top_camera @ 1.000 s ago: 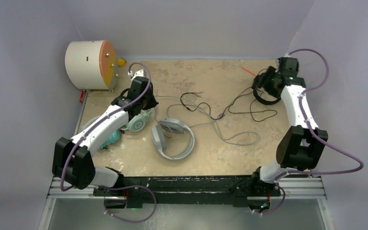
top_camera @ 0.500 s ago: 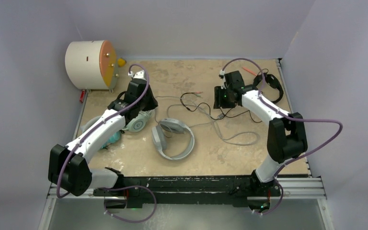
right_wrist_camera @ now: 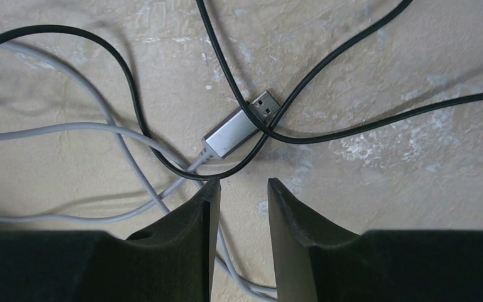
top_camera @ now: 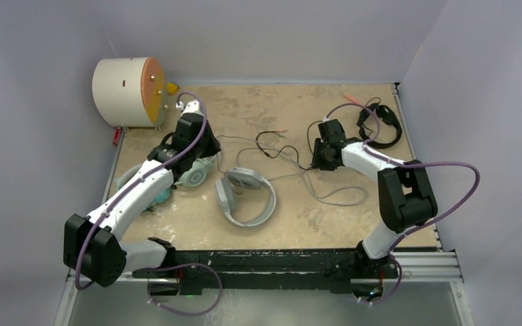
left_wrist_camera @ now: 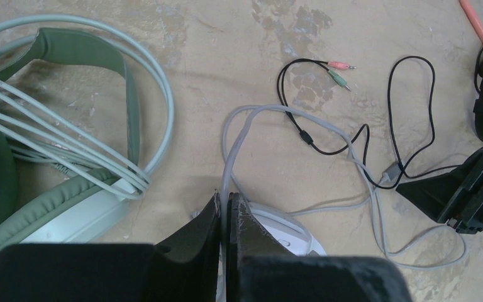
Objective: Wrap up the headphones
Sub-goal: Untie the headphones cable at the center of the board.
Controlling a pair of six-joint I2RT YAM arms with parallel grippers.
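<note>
One grey cable (left_wrist_camera: 224, 163) runs from the white-and-grey headphones (top_camera: 247, 179) at frame centre; the left gripper (left_wrist_camera: 224, 204) clamps it there, likely as an anchor, while the right gripper (right_wrist_camera: 242, 189), parted and empty, hangs near its plug (right_wrist_camera: 239, 129).

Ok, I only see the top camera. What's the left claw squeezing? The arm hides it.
Observer: The left gripper is shut on a thin grey cable.
Operator: And what's under the right one?
Observer: A silver USB plug, with a black cable crossing over it.
Operator: Is that claw holding anything?
Observer: No, the right gripper is open and grips nothing.
</note>
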